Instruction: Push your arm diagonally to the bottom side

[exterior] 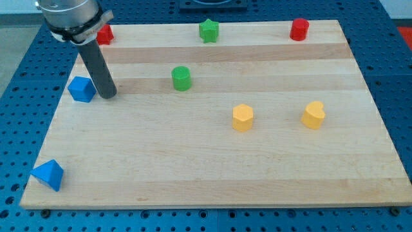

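Wooden counter (212,174) on a blue pegboard is seen with my tip (108,95) set just right of the blue cube (81,89), no jaws being fitted, at the view's upper left.

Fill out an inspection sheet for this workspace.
Surface: pale wooden board, lying flat.
Job's things: my tip, at the view's left, just right of the blue cube-like block.
Clutter: blue wedge-shaped block at the bottom-left corner; red block partly hidden by the arm; green star-shaped block; red cylinder; green cylinder; yellow hexagonal block; yellow heart-like block.
Grippers: nothing seen.
Cables: nothing seen.
Surroundings: blue perforated bench.
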Action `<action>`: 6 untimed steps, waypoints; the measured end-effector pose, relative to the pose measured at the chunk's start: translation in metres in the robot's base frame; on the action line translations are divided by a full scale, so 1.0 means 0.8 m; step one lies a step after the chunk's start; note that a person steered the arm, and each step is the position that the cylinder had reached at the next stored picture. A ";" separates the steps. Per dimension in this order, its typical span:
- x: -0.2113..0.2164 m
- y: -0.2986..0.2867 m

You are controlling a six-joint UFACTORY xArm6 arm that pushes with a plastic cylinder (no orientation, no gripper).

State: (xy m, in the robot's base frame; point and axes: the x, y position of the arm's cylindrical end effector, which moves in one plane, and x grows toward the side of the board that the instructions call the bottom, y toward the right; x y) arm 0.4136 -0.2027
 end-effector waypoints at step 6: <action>0.166 0.230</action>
